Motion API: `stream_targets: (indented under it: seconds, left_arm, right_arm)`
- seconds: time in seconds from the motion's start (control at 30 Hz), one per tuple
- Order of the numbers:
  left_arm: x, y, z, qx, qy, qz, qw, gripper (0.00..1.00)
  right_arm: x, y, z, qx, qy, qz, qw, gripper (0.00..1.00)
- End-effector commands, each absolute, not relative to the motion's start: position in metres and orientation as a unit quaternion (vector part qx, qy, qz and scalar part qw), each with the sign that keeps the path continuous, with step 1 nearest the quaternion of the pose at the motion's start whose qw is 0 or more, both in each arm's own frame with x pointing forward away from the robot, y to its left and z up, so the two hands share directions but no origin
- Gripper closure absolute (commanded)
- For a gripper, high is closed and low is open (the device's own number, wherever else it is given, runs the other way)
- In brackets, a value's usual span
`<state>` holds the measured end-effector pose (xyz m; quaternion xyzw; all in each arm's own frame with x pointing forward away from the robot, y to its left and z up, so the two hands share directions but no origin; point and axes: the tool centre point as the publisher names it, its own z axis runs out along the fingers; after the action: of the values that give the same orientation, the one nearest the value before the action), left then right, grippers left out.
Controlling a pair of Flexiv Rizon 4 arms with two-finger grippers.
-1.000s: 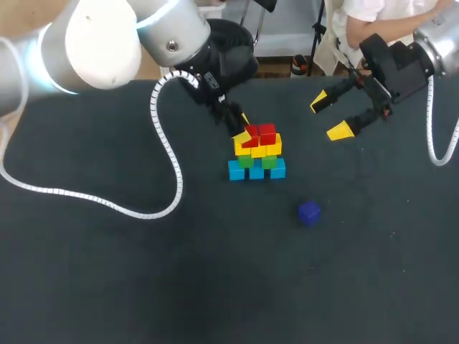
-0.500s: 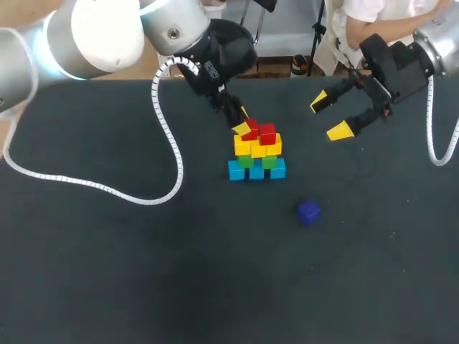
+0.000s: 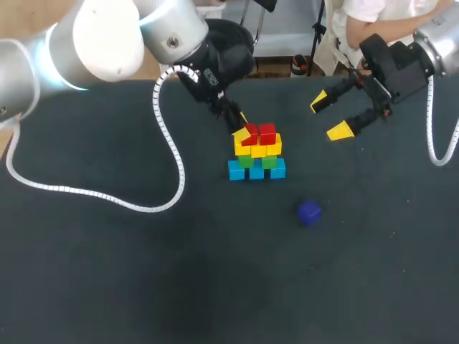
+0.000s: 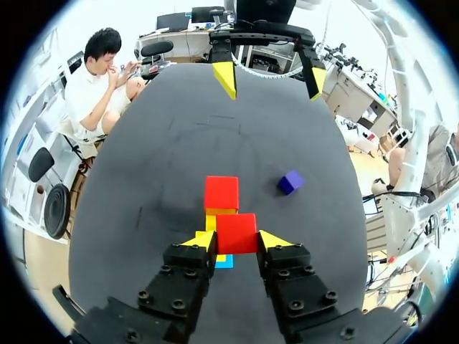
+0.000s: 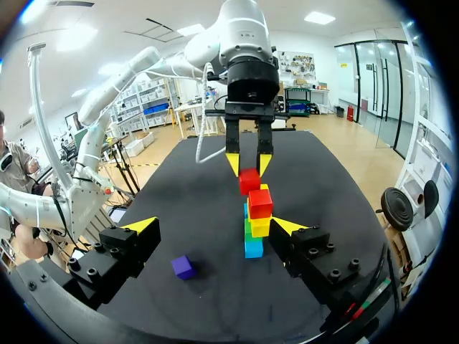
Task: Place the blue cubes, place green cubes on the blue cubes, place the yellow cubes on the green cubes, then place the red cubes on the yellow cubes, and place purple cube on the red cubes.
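A red cube (image 3: pixel 250 135) is pinched by the left gripper (image 4: pixel 239 241) atop the stack (image 3: pixel 257 163) (second red cube (image 3: pixel 267 133) just right). The right gripper (image 3: pixel 330 116) is held spread at far right. The purple cube (image 3: pixel 309 213) lies near-right, apart.

The head camera sits high behind the robot, looking down over the whole dark table (image 3: pixel 107 272), with the cube stack (image 3: pixel 257 154) mid-frame. The left wrist camera is in tight, peering along the left gripper (image 4: pixel 237 240) at the red cube (image 4: pixel 236 229) pinched there, facing across at the right gripper (image 4: pixel 271 79). The right wrist camera hangs farther back behind its own wide-spread fingers, facing the opposite way. All three catch the stack and the purple cube (image 3: pixel 309 213).
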<state>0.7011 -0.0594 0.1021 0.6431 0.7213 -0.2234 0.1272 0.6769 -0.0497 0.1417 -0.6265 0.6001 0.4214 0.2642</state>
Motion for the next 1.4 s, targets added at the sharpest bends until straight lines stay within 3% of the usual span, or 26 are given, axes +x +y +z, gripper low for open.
stream_targets:
  seconds: [0.03, 1.4]
  left_arm:
    - [0.701, -0.060, 0.101, 0.642, 0.722, -0.225, 0.128, 1.00]
    - [0.716, -0.067, 0.100, 0.641, 0.723, -0.227, 0.118, 1.00]
  right_arm:
    - [0.676, -0.050, 0.142, -0.626, 0.601, 0.420, 0.265, 0.00]
    - [0.676, -0.050, 0.142, -0.626, 0.601, 0.420, 0.265, 0.00]
